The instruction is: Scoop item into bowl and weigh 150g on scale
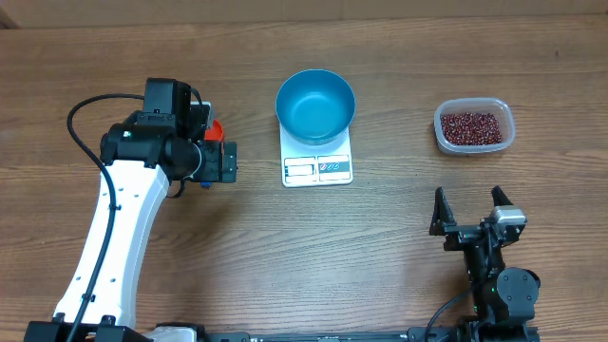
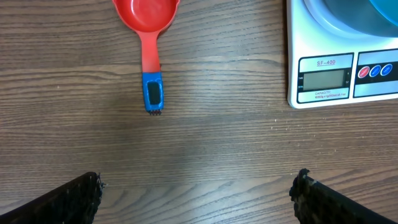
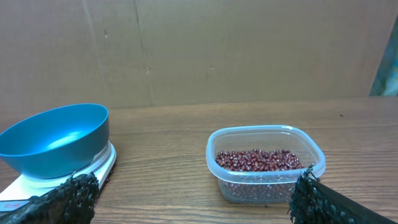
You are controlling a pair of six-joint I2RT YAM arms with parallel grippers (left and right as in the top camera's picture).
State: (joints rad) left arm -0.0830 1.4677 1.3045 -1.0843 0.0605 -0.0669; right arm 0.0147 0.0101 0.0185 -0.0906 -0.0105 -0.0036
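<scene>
The right gripper [image 1: 467, 197] sits nearest the robot's edge of the wooden table [image 1: 380, 237], its two fingers spread wide and released, gripping nothing. Farther in and across to the left, the left gripper [image 2: 198, 186] hangs over bare wood with its jaws equally wide apart, also holding nothing. Just ahead of it lies a red scoop [image 2: 149, 43], its blue-tipped handle pointing back toward the fingers and its cup away from them. From overhead the scoop is mostly hidden beneath the arm's wrist.

At the table's middle stands the white kitchen scale [image 1: 317, 169], display and buttons along the edge facing the robot. The bright blue bowl [image 1: 315, 104] rests on the scale's platform, covering most of it. Well apart to the right, beyond the right gripper, a clear plastic tub [image 3: 267, 130] holds the dark red beans [image 3: 258, 160], heaped well up its sides. A brown board wall [image 3: 205, 50] closes the scene behind.
</scene>
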